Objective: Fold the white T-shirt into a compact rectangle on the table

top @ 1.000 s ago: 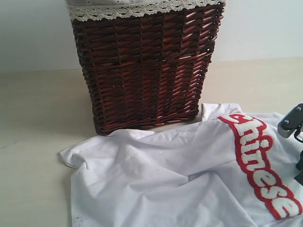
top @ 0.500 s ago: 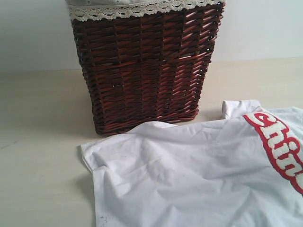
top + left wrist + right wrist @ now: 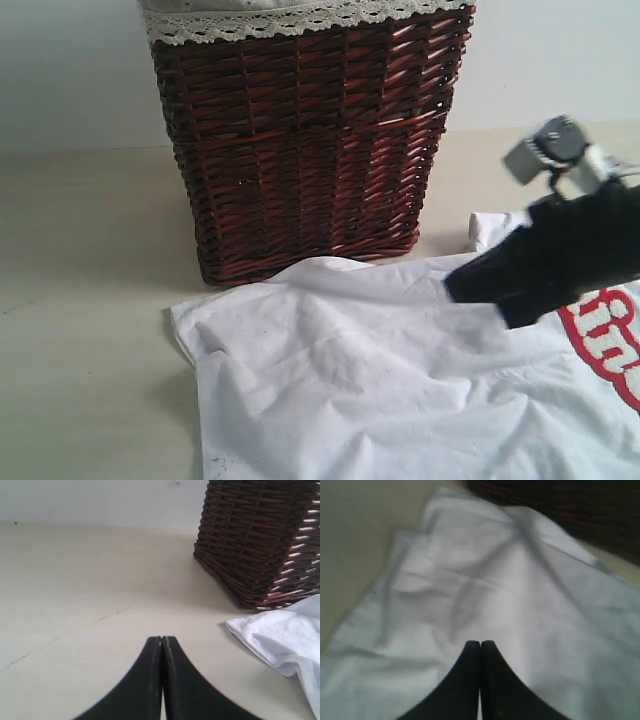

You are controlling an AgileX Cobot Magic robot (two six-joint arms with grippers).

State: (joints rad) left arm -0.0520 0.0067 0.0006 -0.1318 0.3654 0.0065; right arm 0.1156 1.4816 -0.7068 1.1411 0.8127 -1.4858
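The white T-shirt (image 3: 380, 390) lies rumpled on the table (image 3: 90, 300) in front of the basket, its red-outlined lettering (image 3: 606, 342) at the right edge. My right gripper (image 3: 462, 284) reaches in from the right, well above the shirt's upper part, and hides some of the lettering. In the right wrist view this gripper (image 3: 480, 644) is shut with nothing in it, over the white T-shirt (image 3: 485, 580). My left gripper (image 3: 161, 640) is shut and empty over the bare table (image 3: 90, 590), with a corner of the white T-shirt (image 3: 285, 640) off to one side. The exterior view does not show the left gripper.
A brown wicker basket (image 3: 305, 150) with a lace-trimmed liner (image 3: 300, 20) stands behind the shirt, touching its back edge. The same wicker basket (image 3: 265, 535) shows in the left wrist view. A pale wall rises behind the table.
The shirt first slid to the right, taking the end of the lettering out of view. Since then the right arm has come in from the right over the shirt.
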